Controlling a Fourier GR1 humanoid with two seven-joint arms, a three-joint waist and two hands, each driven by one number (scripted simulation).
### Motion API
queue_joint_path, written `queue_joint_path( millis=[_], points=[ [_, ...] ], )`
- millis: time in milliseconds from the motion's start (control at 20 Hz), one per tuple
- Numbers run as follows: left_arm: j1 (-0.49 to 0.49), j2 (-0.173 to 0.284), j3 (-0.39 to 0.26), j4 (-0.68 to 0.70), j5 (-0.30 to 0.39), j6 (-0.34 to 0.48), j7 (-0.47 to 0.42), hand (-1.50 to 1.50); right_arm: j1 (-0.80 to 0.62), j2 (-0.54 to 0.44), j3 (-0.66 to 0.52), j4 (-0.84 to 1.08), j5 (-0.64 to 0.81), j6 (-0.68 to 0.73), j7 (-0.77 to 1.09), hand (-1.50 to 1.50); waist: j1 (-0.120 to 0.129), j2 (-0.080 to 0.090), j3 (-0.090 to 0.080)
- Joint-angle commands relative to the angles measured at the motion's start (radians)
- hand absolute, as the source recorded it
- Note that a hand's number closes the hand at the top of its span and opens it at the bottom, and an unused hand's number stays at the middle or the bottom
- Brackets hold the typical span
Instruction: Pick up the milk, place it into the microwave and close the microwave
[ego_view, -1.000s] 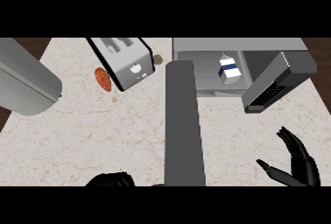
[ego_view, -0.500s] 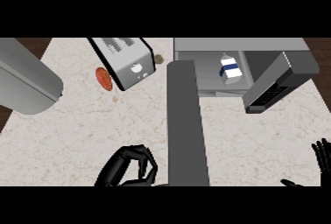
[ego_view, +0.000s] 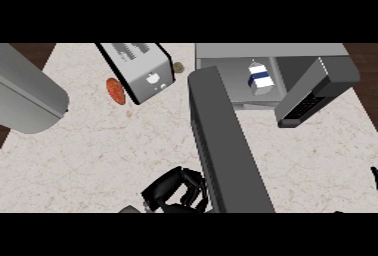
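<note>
Milk (ego_view: 258, 77) sits inside open microwave (ego_view: 295, 52).

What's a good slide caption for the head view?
Milk carton inside the microwave, left hand beside its open door.

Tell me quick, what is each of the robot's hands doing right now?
Left hand: fingers curled, holding nothing, beside the open microwave door.
Right hand: only a sliver shows at the right edge; cannot be told.

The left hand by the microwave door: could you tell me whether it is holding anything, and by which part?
Nothing is held. The left hand is curled beside the open door; the milk stands inside the microwave.
</note>
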Motion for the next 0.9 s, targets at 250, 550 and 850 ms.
queue_joint_path(
  millis=[250, 550, 850],
  points=[
    [-0.168, -0.002, -0.354, 0.179, 0.152, 0.188, -0.003, 1.5, -0.033, -0.051, 0.006, -0.014, -0.033, 0.155, -0.064, -1.5, -0.013, 0.003, -0.001],
    [-0.252, -0.002, -0.45, 0.254, 0.318, 0.344, -0.149, 1.5, -0.018, -0.035, 0.06, -0.108, -0.043, 0.175, -0.044, -1.5, -0.054, 0.012, -0.004],
    [-0.341, -0.001, -0.515, 0.203, 0.442, 0.492, -0.096, -1.5, -0.036, -0.016, 0.11, -0.206, -0.05, 0.144, 0.0, -1.5, -0.1, 0.016, -0.006]
  ],
)
